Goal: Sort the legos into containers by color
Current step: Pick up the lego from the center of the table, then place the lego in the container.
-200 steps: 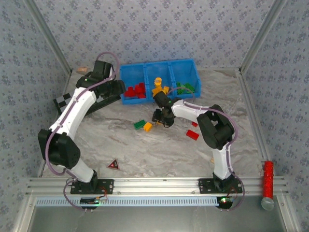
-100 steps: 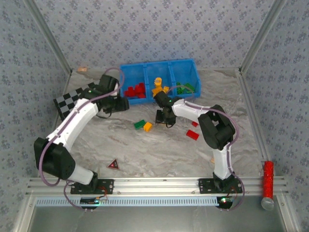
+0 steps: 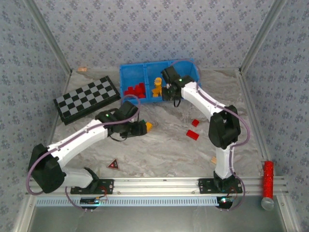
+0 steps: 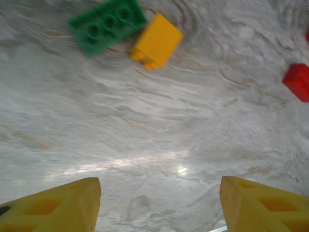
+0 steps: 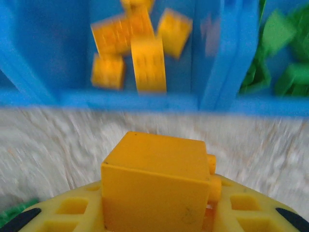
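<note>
Where the right arm is swung up to: blue tray; a yellow brick is clamped in the right pincer, before the middle bin.
Left pincer: brought down, spread wide, empty; green brick and loose yellow brick are seen upper left.
Obstacle: tray's front wall; red bricks are left out.

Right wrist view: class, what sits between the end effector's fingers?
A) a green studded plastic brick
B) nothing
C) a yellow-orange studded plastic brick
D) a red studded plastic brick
C: a yellow-orange studded plastic brick is gripped in the right end effector, which faces the blue plastic tray.
</note>
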You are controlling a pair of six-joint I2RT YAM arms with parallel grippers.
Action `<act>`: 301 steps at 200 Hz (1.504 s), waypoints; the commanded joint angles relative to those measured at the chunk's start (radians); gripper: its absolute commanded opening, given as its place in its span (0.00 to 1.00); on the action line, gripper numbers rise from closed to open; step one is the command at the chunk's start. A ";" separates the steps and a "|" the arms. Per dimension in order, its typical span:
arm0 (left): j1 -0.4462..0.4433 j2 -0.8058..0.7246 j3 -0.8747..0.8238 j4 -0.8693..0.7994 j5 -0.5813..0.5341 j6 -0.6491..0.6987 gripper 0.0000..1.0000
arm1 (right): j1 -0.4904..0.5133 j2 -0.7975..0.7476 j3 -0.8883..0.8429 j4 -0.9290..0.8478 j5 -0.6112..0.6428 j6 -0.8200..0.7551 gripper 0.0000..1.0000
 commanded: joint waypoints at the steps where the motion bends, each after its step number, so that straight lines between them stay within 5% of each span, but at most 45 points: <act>1: -0.100 0.017 0.015 0.124 -0.029 -0.094 0.68 | -0.013 0.114 0.142 -0.024 0.027 -0.132 0.33; 61: -0.223 0.095 0.062 0.195 -0.068 -0.126 0.70 | -0.025 0.378 0.490 -0.031 0.100 -0.293 0.32; 148: -0.342 0.298 0.257 0.170 -0.154 0.065 0.71 | -0.041 0.476 0.505 0.027 0.024 -0.356 0.44; 218: -0.354 0.462 0.428 0.125 -0.311 0.283 0.72 | -0.048 0.411 0.507 0.035 -0.015 -0.353 0.66; 301: -0.379 0.554 0.404 0.296 -0.292 0.403 0.72 | -0.054 0.269 0.514 -0.008 -0.142 -0.353 0.78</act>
